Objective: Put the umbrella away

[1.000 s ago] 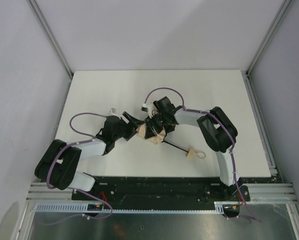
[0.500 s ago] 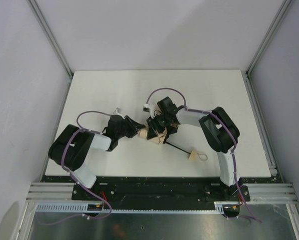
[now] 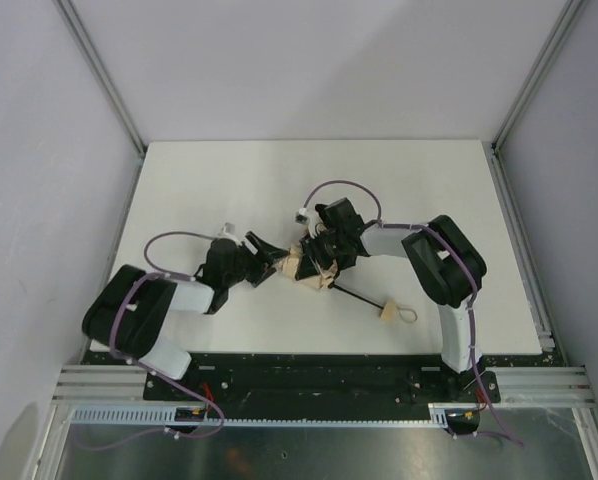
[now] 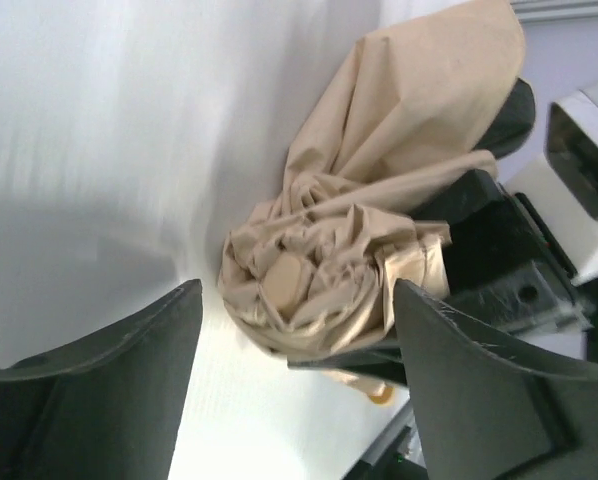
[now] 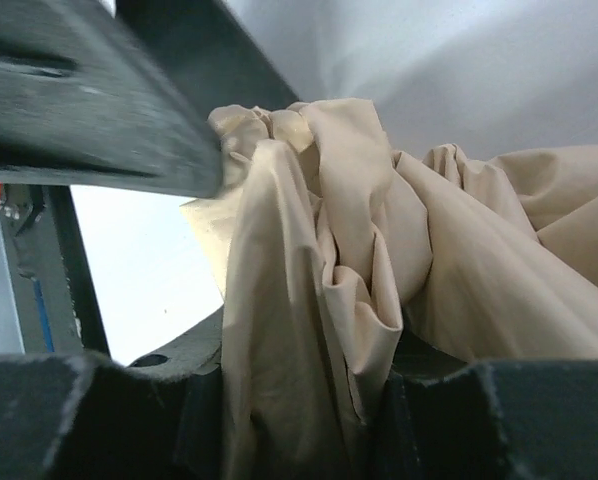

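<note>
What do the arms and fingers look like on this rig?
Left arm and right arm match: white links with bulky black joint housings. A purple cable loops along each. The fingers are matte black, broad and wedge-shaped.

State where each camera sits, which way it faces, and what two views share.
Top external: above and behind the robot, looking down on the table; both arms meet at the beige umbrella.
Left wrist: on the left arm, facing the umbrella's bunched end; its open jaws frame it.
Right wrist: on the right arm, close on fabric pinched in its jaws.
Shared: the umbrella, in all three.
</note>
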You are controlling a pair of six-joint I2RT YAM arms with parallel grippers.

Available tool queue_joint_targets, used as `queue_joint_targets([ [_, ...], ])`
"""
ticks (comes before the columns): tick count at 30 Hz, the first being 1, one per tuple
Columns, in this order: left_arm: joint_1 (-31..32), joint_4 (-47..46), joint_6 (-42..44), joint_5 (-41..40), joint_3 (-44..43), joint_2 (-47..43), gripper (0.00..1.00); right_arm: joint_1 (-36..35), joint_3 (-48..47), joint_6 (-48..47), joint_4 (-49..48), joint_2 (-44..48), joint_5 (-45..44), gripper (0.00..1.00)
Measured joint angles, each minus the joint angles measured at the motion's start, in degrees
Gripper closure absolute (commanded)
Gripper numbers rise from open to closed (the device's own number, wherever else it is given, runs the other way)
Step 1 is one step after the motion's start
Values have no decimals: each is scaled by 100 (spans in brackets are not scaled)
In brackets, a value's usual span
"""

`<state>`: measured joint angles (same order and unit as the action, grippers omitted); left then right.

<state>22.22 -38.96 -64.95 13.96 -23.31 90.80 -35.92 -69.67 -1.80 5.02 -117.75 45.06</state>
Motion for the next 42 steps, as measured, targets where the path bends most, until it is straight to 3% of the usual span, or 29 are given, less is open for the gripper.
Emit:
queue_joint_targets([
  [3,-24,153,-236,35,367,-623,3,63,365,407,-678,57,162,100],
  [9,83,289,-1187,188,763,-1088,1,109,704,992,-1456,68,391,100],
  [14,496,313,-1676,50,608,-857,1,151,765,1185,-1672,35,494,100],
  [21,691,96,-1762,-599,-42,131,9,177,798,1246,-1770,28,562,100],
  [26,802,-459,-1991,-883,-205,710,25,313,800,1272,-1838,33,518,100],
  [35,1067,-588,-2197,-1622,-101,804,75,358,807,1165,-1871,20,605,98],
  [42,1117,-597,-2072,-1768,-79,776,91,310,820,1093,-1749,122,374,60],
])
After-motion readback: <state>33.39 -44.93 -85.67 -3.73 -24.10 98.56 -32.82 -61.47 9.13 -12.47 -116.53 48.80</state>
